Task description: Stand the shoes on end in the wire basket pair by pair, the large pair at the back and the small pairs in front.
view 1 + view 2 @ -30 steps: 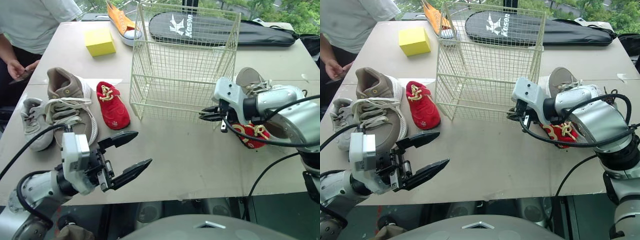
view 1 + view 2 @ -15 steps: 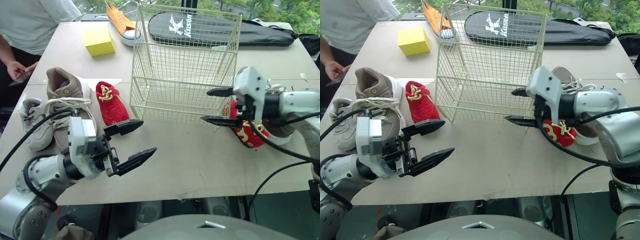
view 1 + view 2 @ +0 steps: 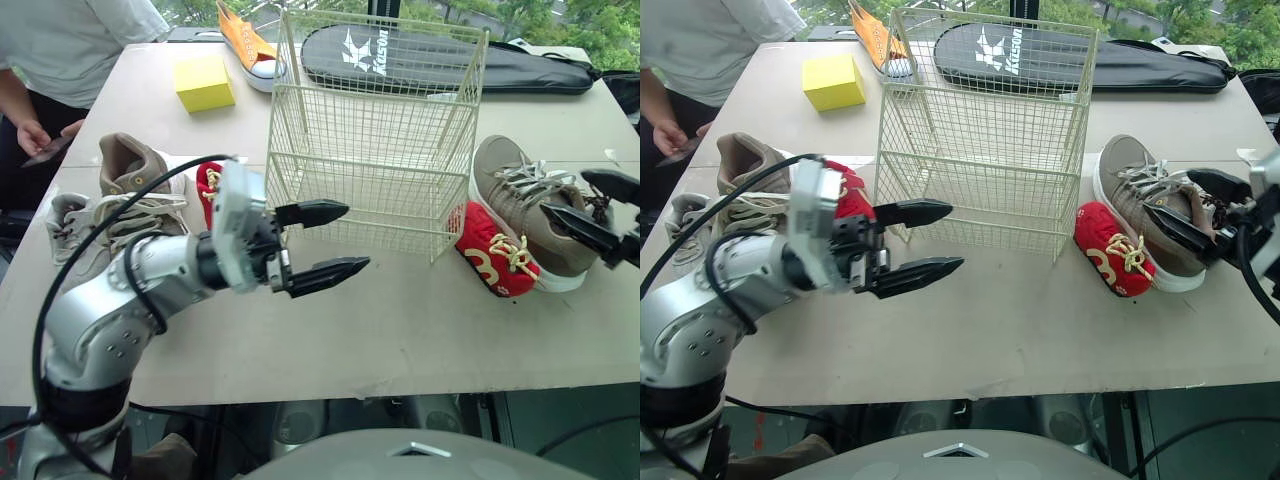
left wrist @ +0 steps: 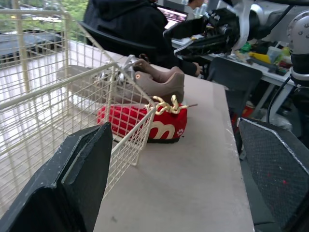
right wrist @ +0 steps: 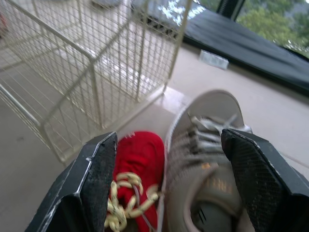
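Wire basket [image 3: 372, 172] stands upright mid-worktop [image 3: 420, 330], all shoes outside it on the worktop. Left claw [image 3: 355, 237] released, fingers spread wide, nothing in it, hovering above the worktop at the basket's front left corner; in the left wrist view the basket's front right corner sits between the two fingers [image 4: 72, 183]. Right claw [image 3: 564, 191] also released, fingers apart, hanging over the large tan sneaker [image 3: 520, 190] to the right of the basket, not gripping it (contact with the laces can't be judged). Small red shoe [image 3: 488, 250] lies flat just beside that sneaker on its basket side, near the basket's front right corner, gold laces up; the right wrist view has both framed between the fingers. Left of the basket: second large tan sneaker [image 3: 125, 168], upright on its sole, with the other small red shoe [image 3: 208, 180] between it and the basket, partly hidden behind the left arm. Small grey shoe [image 3: 62, 215] at the far left, just beside the tan sneaker. Far side of the worktop: yellow block [image 3: 204, 82], orange shoe [image 3: 245, 45], black racket bag [image 3: 450, 65] behind the basket. Person [image 3: 60, 45] stands at the far left corner of the worktop, a hand [image 3: 35, 135] near the edge.
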Robot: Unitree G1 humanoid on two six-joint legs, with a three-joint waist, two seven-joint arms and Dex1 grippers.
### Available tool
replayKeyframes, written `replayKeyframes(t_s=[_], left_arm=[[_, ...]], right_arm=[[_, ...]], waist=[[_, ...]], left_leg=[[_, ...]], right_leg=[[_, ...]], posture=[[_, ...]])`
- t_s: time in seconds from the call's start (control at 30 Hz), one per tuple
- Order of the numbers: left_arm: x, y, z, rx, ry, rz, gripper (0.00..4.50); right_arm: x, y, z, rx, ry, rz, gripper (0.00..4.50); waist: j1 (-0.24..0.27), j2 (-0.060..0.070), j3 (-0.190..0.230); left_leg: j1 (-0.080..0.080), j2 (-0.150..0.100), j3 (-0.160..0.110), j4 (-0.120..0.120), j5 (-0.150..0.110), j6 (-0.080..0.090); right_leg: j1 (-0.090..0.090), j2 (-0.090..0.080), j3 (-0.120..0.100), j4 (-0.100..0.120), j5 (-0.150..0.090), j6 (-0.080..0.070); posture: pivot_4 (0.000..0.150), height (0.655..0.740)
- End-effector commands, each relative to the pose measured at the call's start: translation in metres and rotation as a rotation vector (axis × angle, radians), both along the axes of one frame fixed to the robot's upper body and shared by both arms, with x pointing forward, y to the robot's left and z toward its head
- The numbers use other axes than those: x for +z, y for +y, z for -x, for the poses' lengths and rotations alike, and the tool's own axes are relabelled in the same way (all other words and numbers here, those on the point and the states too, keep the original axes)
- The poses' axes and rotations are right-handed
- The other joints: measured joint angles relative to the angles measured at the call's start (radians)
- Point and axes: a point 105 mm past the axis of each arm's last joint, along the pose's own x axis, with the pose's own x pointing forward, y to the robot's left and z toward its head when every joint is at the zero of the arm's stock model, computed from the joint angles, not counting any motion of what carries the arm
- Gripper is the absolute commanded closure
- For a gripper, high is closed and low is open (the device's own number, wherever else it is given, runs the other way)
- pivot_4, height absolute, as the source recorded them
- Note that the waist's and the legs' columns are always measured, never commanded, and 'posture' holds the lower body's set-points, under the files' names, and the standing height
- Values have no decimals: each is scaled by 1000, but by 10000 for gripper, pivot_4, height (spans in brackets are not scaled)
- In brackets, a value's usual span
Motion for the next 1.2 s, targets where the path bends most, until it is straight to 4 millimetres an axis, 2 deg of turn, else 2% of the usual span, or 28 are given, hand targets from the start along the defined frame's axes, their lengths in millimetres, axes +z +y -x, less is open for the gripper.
replayKeyframes(t_s=[0.03,0.07,0.13,0.23,0.3,0.4,0.57,0.77,0.93,0.97,1.03,1.1,1.2], left_arm=[[1,-13,7,-103,24,-3,0],[0,-14,7,-125,31,-5,0],[0,-13,9,-162,27,-28,0],[1,-7,10,-201,7,-65,0],[1,-6,10,-207,3,-70,0],[5,-9,23,-231,-17,-63,0],[0,-15,48,-224,-39,-43,0],[-3,-13,69,-208,-38,-49,0],[0,-12,78,-183,-40,-45,0],[1,-12,79,-179,-40,-44,0],[4,-11,77,-150,-39,-34,0],[7,-10,75,-123,-36,-29,0],[10,-8,69,-95,-27,-22,0]], right_arm=[[-11,-31,9,-147,52,-26,11203],[-20,-34,12,-153,85,-29,5771],[-36,-46,15,-205,133,-24,212],[-45,-57,14,-269,148,-44,212],[-50,-54,15,-263,163,-64,212],[-58,-53,12,-297,159,-149,212],[-70,-47,0,-272,165,-180,212],[-76,-46,-20,-255,162,-201,212],[-85,-45,-28,-241,187,-208,212],[-86,-45,-29,-239,186,-196,4087],[-86,-45,-31,-230,173,-196,7676],[-85,-44,-31,-220,159,-180,15606],[-80,-46,-29,-223,118,-166,24435]], waist=[[0,0,0],[-2,0,0],[-6,0,0],[-18,0,0],[-18,0,0],[-16,0,0],[-16,1,0],[-16,1,0],[-13,1,0],[-13,1,0],[-14,1,0],[-15,1,0],[-15,1,0]], left_leg=[[1,0,0,0,0,0],[1,0,1,0,0,0],[1,0,-1,0,0,0],[1,-1,-3,0,0,0],[2,-1,-4,0,0,0],[1,-1,-5,0,0,0],[1,-1,-9,0,0,0],[2,-2,-9,0,0,0],[2,-2,-9,0,0,0],[2,-2,-9,0,0,0],[3,-2,-9,0,0,0],[3,-2,-9,0,0,0],[4,-2,-9,0,0,0]], right_leg=[[1,0,0,0,0,0],[1,0,1,0,0,0],[1,0,1,0,0,0],[1,2,1,0,0,0],[1,2,1,0,0,0],[1,2,0,0,0,0],[1,2,2,-1,0,0],[2,2,1,0,0,0],[3,1,0,0,0,0],[3,1,1,0,0,0],[3,1,1,0,0,0],[3,1,1,0,0,0],[4,1,1,0,0,0]], posture=[[1500,7400],[1500,7400],[1500,7400],[1500,7400],[1500,7400],[1500,7400],[1500,7400],[1500,7400],[1500,7400],[1500,7400],[1500,7400],[1500,7400],[1500,7400]])
